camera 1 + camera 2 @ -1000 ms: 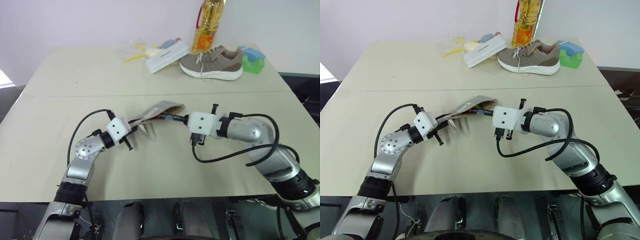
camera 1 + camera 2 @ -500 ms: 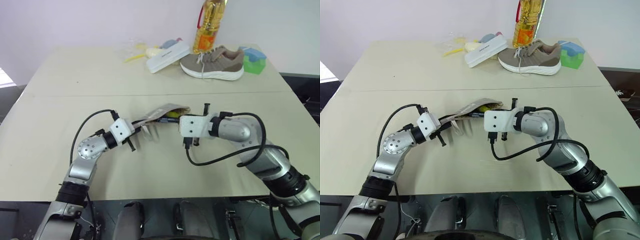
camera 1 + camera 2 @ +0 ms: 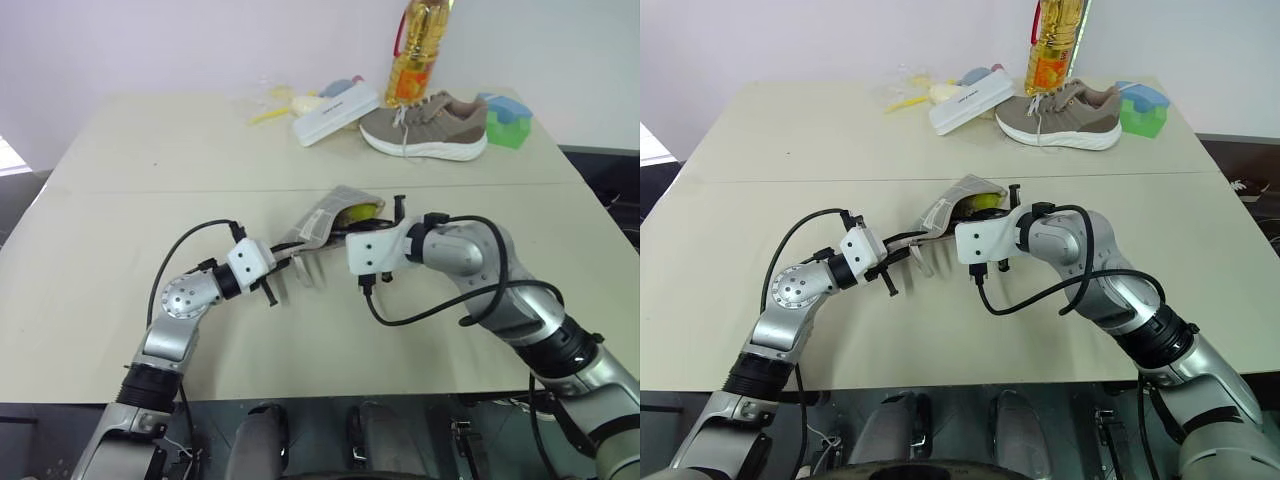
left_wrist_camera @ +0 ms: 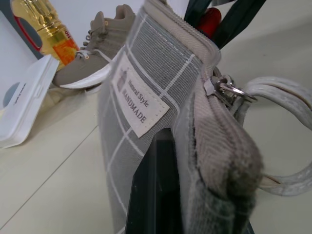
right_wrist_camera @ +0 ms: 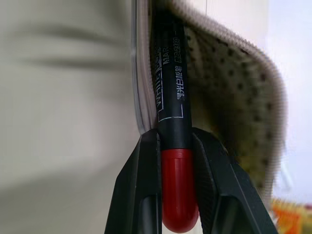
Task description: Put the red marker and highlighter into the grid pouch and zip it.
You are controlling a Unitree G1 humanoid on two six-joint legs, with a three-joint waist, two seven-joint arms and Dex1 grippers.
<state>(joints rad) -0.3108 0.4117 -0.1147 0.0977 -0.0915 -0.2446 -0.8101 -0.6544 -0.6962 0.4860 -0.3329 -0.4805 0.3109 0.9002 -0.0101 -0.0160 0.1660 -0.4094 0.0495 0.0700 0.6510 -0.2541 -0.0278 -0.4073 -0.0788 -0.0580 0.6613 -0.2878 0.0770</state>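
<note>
**Inspector:** Status of the container?

**Assessor:** The flat grey fabric grid pouch with thin white lines (image 3: 325, 222) is held off the beige table (image 3: 150, 170), its mouth open and tilted toward the right arm. The left gripper (image 4: 195, 214) is clenched on the pouch's edge beside the zipper; the white "HANDMADE" label (image 4: 141, 105) and the pale cord loop pull (image 4: 278, 131) show in the left wrist view.

**Inspector:** And the first item?

**Assessor:** The slim red marker with its black front section (image 5: 173, 146) is pinched between the right gripper's (image 5: 176, 195) two black fingers, which grasp it where red meets black. Its black section is already past the zipper edge, inside the dotted lining; the red end remains outside.

**Inspector:** The second item?

**Assessor:** A chunky bright yellow highlighter (image 3: 360, 211) shows inside the pouch mouth. I judge it already loaded, though how deep it sits cannot be told.

**Inspector:** Outstanding work?

**Assessor:** In my estimate: push the marker fully in, release it, then draw the zipper shut. The zip is plainly undone, so the task is roughly past halfway.

**Inspector:** Surroundings?

**Assessor:** A grey-brown sneaker (image 3: 425, 125), a white rectangular box (image 3: 335, 112) and an oil bottle (image 3: 415, 50) stand close together at the far edge.
</note>
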